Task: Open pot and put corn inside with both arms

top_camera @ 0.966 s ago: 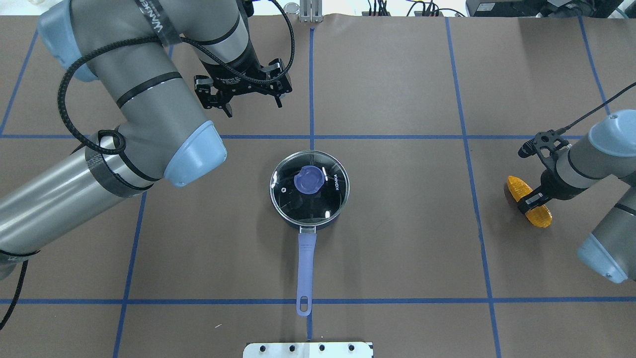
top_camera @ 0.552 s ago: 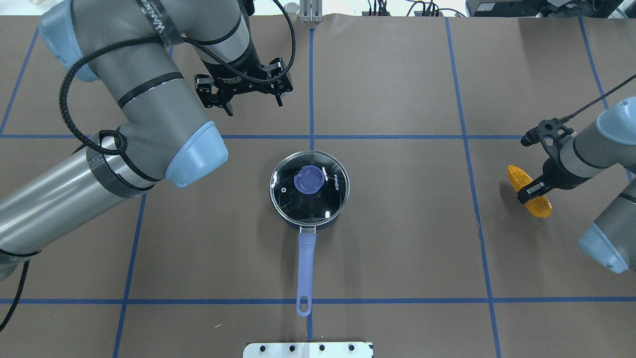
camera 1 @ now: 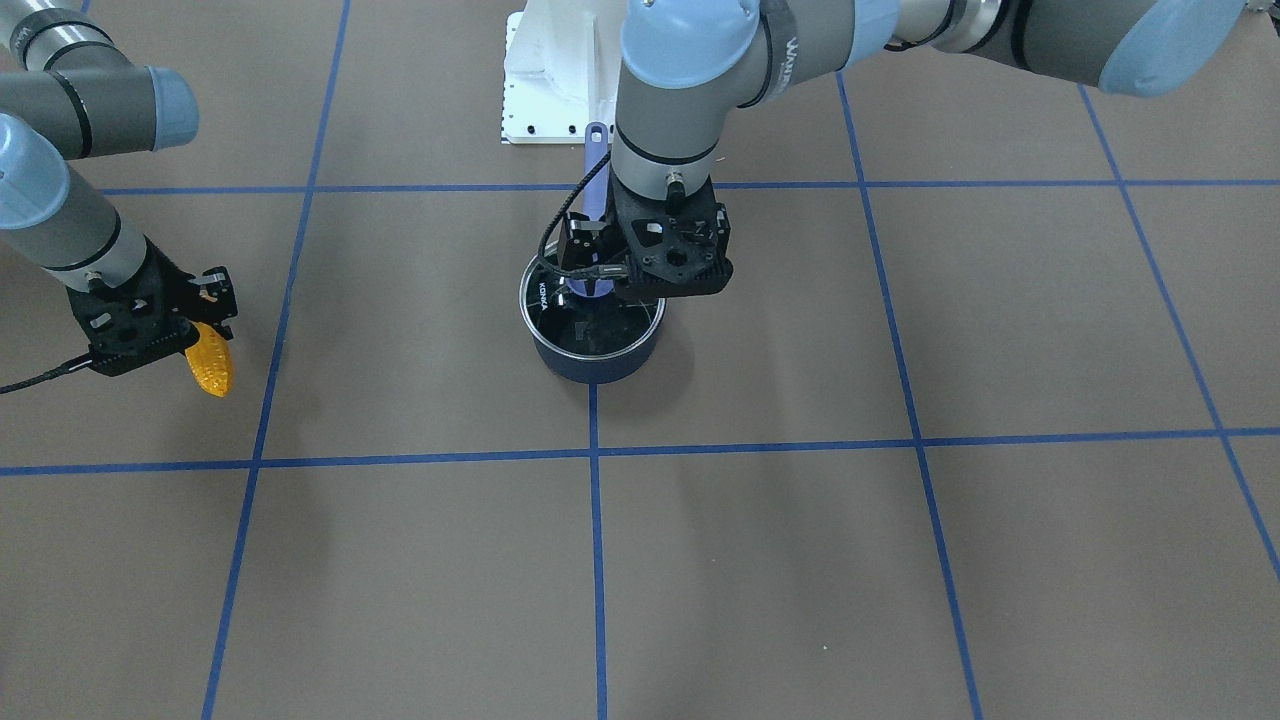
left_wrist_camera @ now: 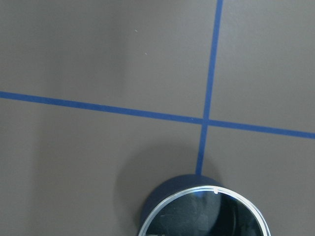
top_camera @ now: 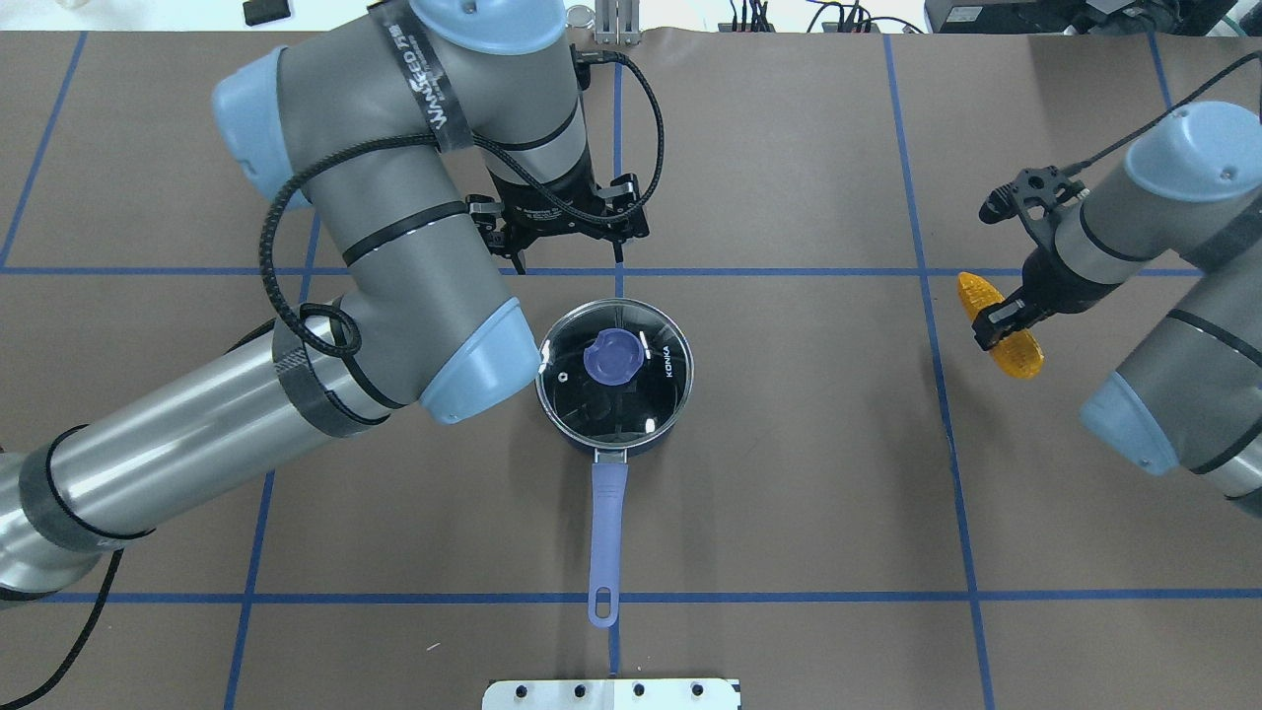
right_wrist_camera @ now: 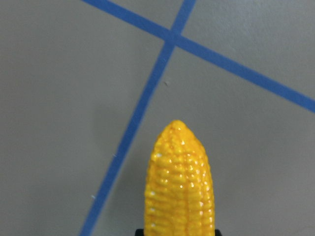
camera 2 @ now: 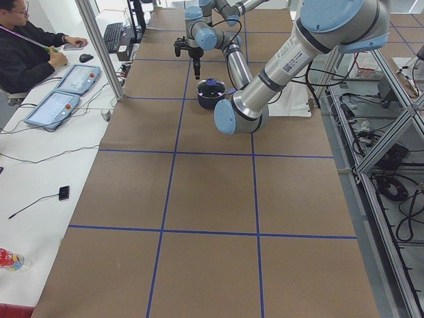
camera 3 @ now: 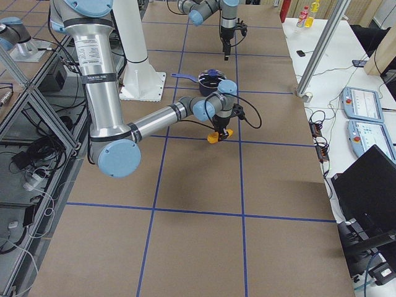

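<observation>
The dark navy pot (top_camera: 577, 419) stands mid-table with its glass lid (top_camera: 651, 390) on, purple-blue knob (top_camera: 613, 357) on top and its handle (top_camera: 606, 528) towards the robot. My left gripper (top_camera: 567, 258) is open and empty, just beyond the pot's far rim and higher than it. The front-facing view shows it (camera 1: 610, 300) hanging over the pot (camera 1: 595, 365). The left wrist view shows only the lid's far rim (left_wrist_camera: 162, 209). My right gripper (top_camera: 998, 323) is shut on the orange-yellow corn (top_camera: 1021, 357), held above the table at the right. The corn also shows in the front-facing view (camera 1: 211, 368) and the right wrist view (right_wrist_camera: 181, 182).
Blue tape lines (top_camera: 769, 271) grid the brown table. A white mounting plate (top_camera: 611, 693) sits at the near edge by the handle's end. An operator (camera 2: 26, 50) sits at a side desk with control pendants (camera 2: 63, 93).
My left arm has swung right, bringing its open gripper to the pot's far side. My right gripper has carried the corn away from the robot and left, towards the pot.
</observation>
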Controlling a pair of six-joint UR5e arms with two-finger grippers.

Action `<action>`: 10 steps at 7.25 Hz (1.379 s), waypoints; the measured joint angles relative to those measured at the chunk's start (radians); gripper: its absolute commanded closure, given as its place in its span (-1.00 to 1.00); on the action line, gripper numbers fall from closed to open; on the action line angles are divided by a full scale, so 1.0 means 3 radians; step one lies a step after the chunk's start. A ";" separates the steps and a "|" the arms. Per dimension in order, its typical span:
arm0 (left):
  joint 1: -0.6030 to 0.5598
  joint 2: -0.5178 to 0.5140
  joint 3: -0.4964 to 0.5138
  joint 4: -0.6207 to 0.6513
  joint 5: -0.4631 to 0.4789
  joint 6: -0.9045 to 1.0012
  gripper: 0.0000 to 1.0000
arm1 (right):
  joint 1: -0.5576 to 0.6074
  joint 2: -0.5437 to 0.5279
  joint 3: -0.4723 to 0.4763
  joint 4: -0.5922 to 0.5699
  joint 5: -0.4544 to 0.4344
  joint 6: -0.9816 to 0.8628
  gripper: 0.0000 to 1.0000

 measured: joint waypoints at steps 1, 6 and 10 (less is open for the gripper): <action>0.0042 -0.0028 0.0050 -0.0002 0.0003 0.0093 -0.95 | 0.0010 0.0160 0.0019 -0.0195 0.0003 0.0000 0.21; 0.0265 -0.0055 0.0256 -0.0029 0.0069 0.0457 -0.95 | 0.0017 0.0391 0.0020 -0.0369 0.0002 0.0004 0.21; 0.0325 -0.0040 0.0447 -0.0355 0.0078 0.0470 -0.81 | 0.0017 0.0391 0.0020 -0.0370 -0.0002 0.0005 0.21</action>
